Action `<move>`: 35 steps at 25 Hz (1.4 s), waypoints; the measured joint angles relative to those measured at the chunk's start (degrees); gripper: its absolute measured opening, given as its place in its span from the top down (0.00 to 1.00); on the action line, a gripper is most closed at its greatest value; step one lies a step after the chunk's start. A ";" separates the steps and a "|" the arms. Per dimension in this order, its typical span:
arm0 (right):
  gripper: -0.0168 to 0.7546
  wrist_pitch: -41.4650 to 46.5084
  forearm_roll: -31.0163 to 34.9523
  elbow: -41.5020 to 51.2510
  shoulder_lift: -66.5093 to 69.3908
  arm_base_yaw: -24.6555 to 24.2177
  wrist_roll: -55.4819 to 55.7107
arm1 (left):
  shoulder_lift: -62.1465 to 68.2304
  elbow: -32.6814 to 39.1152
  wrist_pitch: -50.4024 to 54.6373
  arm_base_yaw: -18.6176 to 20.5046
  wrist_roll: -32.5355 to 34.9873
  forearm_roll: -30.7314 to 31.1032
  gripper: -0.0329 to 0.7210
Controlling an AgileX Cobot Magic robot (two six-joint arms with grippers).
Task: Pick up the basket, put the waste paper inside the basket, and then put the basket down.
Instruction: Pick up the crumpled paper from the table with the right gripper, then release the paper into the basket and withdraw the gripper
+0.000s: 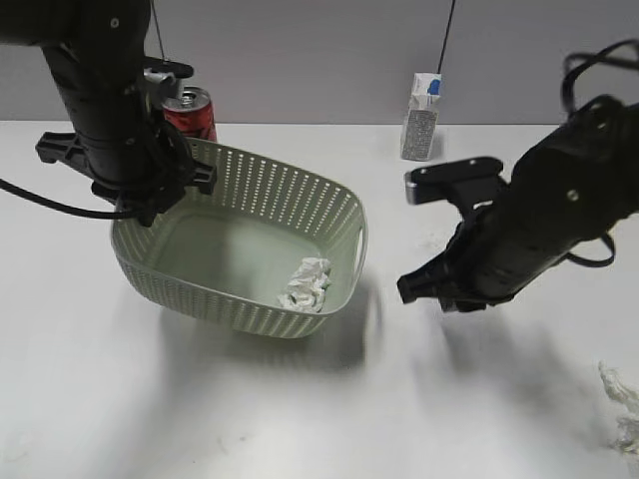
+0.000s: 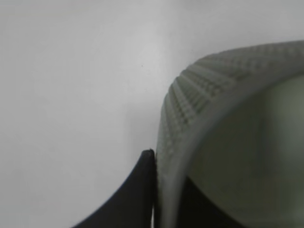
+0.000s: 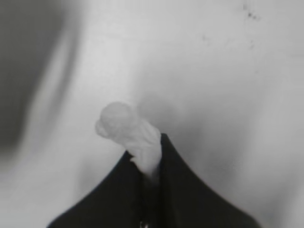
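Two hands working: left hand (image 2: 154,190) is pinching the light, stiff basket (image 1: 240,239) rim, while right hand (image 3: 152,178) is gripping a soft, crushable waste paper (image 3: 128,130) wad by its tail.

Matte black arms (image 1: 110,110), black cables (silver plate (image 1: 449,180) on right).

Pale sage-green basket (image 1: 262,200) dotted with rows of small slot holes; white crumpled waste paper (image 1: 306,283) inside; red can (image 1: 190,113) with silver top; white carton (image 1: 421,117) with blue mark; white table (image 1: 300,409)
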 joint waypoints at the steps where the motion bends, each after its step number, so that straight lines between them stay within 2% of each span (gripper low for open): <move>1: 0.96 0.07 0.00 0.00 -2.47 0.00 -0.26 | 0.00 0.00 -0.06 0.00 0.00 0.00 0.95; 5: 0.96 -2.65 1.38 -0.47 -13.98 0.00 -4.92 | 0.00 0.00 -0.61 0.00 0.00 -0.64 0.95; 8: 0.96 -8.41 8.00 -1.43 -19.09 0.00 -15.91 | 0.00 0.00 -1.81 0.00 0.00 -2.56 0.95; 9: 0.96 -9.58 12.39 -2.02 -19.73 0.27 -21.44 | 0.00 0.00 -2.17 0.00 0.00 -3.28 0.95; 13: 0.96 -11.19 23.90 -4.78 -18.12 2.85 -35.88 | 0.00 0.00 -2.85 0.00 0.00 -4.18 0.95; 18: 0.94 -16.88 25.99 -5.94 -10.65 7.82 -40.92 | 0.00 0.00 -2.92 0.00 0.00 -4.44 0.95; 20: 0.82 -17.66 26.17 -5.94 -6.82 8.29 -41.61 | 0.00 0.00 -2.92 0.00 0.00 -4.44 0.95; 21: 0.69 -17.66 26.18 -5.94 -5.10 8.34 -42.08 | 0.00 0.00 -2.92 0.00 0.00 -4.44 0.95; 23: 0.36 -17.60 26.23 -5.94 -2.70 8.34 -42.97 | 0.00 0.00 -2.92 0.00 0.00 -4.44 0.95; 25: 0.21 -17.61 26.23 -5.94 -1.72 8.34 -43.35 | 0.00 0.00 -2.92 0.00 0.00 -4.45 0.95; 31: 0.18 -17.61 26.14 -6.47 -4.46 7.92 -43.58 | 0.00 0.00 -2.81 0.00 0.00 -4.45 0.95; 33: 0.18 -16.18 26.12 -6.71 -7.50 6.35 -42.26 | 0.00 0.00 -2.62 0.00 0.00 -4.45 0.95; 35: 0.18 -12.35 25.08 -6.97 -11.11 2.05 -39.17 | 0.00 0.00 -2.35 0.00 0.00 -4.45 0.95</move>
